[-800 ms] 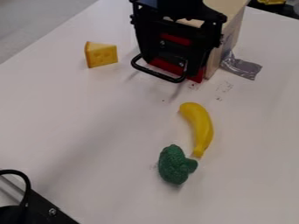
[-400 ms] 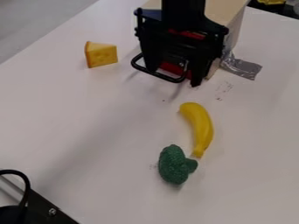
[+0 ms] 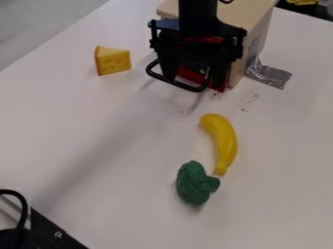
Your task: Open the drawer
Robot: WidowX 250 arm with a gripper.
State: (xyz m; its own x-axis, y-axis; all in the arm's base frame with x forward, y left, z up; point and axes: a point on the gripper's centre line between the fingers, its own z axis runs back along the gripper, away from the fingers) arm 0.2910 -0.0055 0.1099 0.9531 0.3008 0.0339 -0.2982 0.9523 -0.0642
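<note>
broccoli [image 3: 194,183] and banana [image 3: 223,142] nearest, unmoved. handle [image 3: 179,84] beyond, same spot: no drawer travel gained. pincer [image 3: 194,81] spread at handle, just shifted slightly sideways and back, probably lining up to hook. red drawer front [image 3: 189,75] behind, on wooden box [image 3: 246,13].

From my remote seat I can't read any text, label, brand, number or sign (the faint dark marks [image 3: 249,97] on the table [image 3: 117,126], just in front of the wooden box [image 3: 246,13], don't resolve into letters or figures for me).
</note>
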